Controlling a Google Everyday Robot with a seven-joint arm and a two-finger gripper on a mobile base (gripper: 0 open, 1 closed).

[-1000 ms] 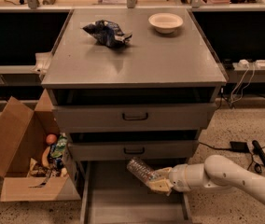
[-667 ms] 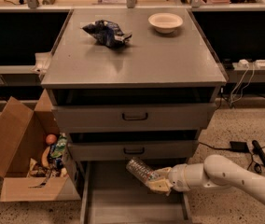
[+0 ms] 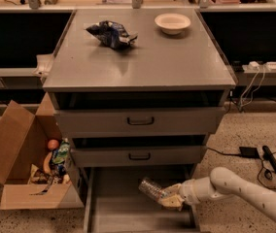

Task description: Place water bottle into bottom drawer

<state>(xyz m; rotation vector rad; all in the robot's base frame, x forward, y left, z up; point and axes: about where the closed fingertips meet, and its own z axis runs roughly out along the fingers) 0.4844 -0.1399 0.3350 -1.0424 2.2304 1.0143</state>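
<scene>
The water bottle (image 3: 153,190) is a small clear ribbed plastic bottle, tilted with its far end up to the left. My gripper (image 3: 169,199) is shut on its lower end and holds it over the right part of the open bottom drawer (image 3: 113,212), a wide grey tray pulled out under the cabinet. The white arm reaches in from the lower right. The bottle's cap is hidden in the gripper.
Two upper grey drawers (image 3: 140,122) with black handles sit slightly ajar. On the cabinet top lie a dark blue snack bag (image 3: 111,34) and a white bowl (image 3: 172,23). An open cardboard box (image 3: 26,169) with items stands at the left. Cables and a power strip lie on the floor at the right.
</scene>
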